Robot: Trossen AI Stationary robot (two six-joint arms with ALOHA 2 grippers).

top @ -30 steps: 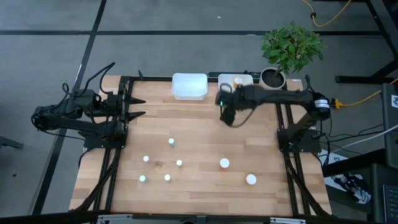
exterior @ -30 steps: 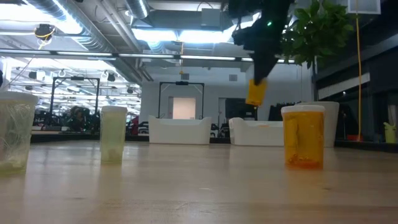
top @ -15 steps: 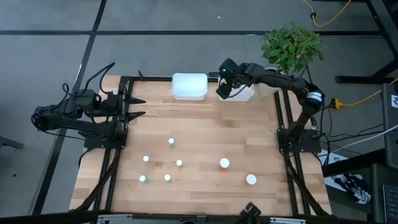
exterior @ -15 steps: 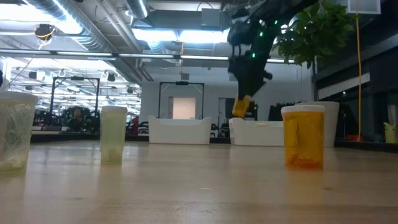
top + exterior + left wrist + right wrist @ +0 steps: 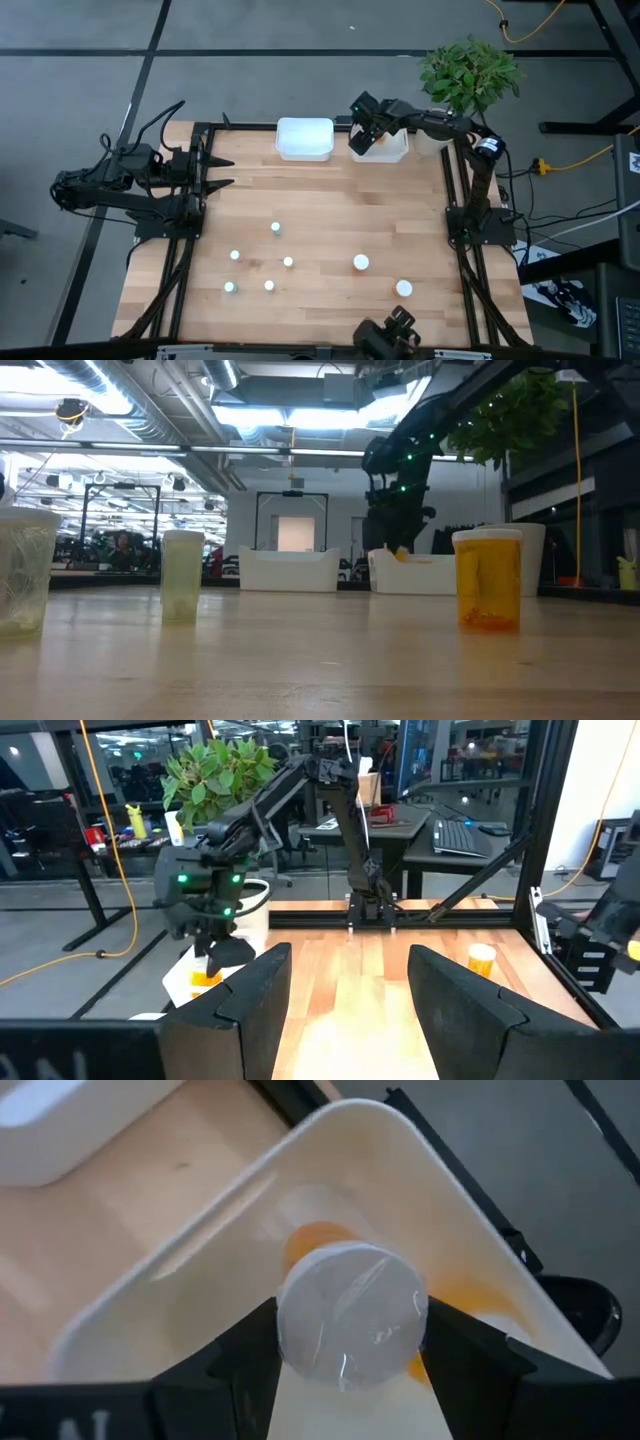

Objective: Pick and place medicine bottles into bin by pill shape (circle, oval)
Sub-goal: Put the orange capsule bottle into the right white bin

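Your right gripper [image 5: 366, 140] has swung from mid-table out to the right-hand bin [image 5: 395, 152] at one o'clock and come down over it; your left gripper [image 5: 222, 171] idles at nine o'clock, fingers apart.

High view: two white bins, the other [image 5: 304, 139] at twelve o'clock. On the table, two white-capped orange bottles [image 5: 361, 263] and five tiny vials [image 5: 275, 228].

Low view: that arm dips behind the bin's rim.

Right wrist view: the fingers clamp a white-capped orange bottle [image 5: 350, 1318] above the bin's floor, where more orange lies. Release too high and, I judge, it could bounce or tip out.
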